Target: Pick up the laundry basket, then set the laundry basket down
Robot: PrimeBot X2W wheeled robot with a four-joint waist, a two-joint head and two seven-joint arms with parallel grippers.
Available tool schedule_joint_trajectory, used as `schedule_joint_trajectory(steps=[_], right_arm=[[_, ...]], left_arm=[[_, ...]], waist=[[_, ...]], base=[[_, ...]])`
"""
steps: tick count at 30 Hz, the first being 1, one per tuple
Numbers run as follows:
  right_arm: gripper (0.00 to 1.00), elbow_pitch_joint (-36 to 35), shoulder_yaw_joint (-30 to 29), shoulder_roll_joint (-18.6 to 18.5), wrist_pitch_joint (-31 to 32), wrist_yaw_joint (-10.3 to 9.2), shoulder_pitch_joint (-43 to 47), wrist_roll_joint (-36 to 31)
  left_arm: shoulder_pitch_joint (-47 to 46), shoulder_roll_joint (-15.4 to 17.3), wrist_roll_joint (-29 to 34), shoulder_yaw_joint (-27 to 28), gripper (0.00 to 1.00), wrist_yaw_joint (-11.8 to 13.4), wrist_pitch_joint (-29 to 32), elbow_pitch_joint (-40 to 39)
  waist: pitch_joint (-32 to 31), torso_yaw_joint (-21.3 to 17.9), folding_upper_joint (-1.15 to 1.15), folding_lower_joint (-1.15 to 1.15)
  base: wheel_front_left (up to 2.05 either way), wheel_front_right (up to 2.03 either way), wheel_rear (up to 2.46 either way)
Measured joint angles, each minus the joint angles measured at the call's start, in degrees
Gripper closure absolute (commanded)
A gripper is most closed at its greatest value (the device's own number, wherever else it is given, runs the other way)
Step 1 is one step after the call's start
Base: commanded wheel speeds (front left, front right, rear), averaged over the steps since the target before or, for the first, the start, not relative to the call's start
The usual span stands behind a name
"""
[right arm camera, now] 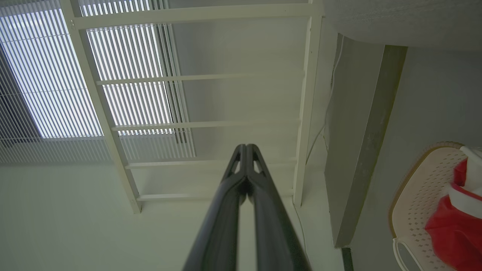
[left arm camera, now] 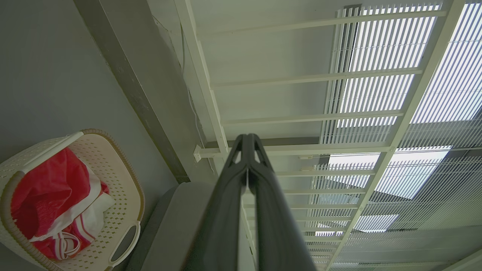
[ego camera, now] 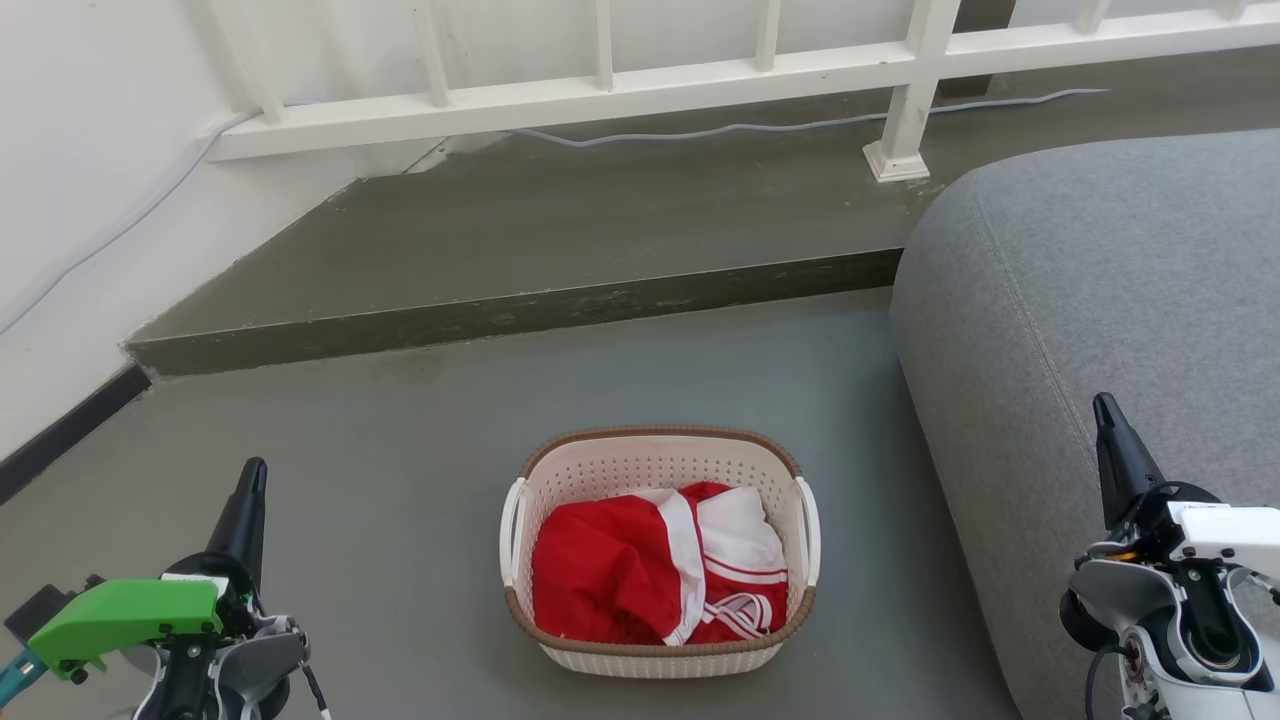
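Note:
The laundry basket stands on the grey floor at lower centre of the head view: cream-white, perforated, brown rim, white handles on both sides. Red and white clothes lie inside it. My left gripper is at the lower left, well to the basket's left, fingers pressed together and holding nothing. My right gripper is at the lower right over the sofa, also shut and empty. The left wrist view has the basket at its lower left and the shut fingers. The right wrist view has the basket at its lower right and the shut fingers.
A grey sofa sits close on the basket's right. Behind the basket a raised concrete step crosses the floor, with a white railing and a pale cable beyond. A white wall is on the left.

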Motion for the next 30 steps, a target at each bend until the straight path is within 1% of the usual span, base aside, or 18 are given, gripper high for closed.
schedule_joint_trajectory(steps=[30], right_arm=[[1.0, -0.01, -0.01, 0.0, 0.01, 0.0, 0.0, 0.0]], left_arm=[[0.0, 0.0, 0.0, 0.0, 1.0, 0.0, 0.0, 0.0]], waist=[[0.0, 0.0, 0.0, 0.0]], base=[[0.0, 0.0, 0.0]])
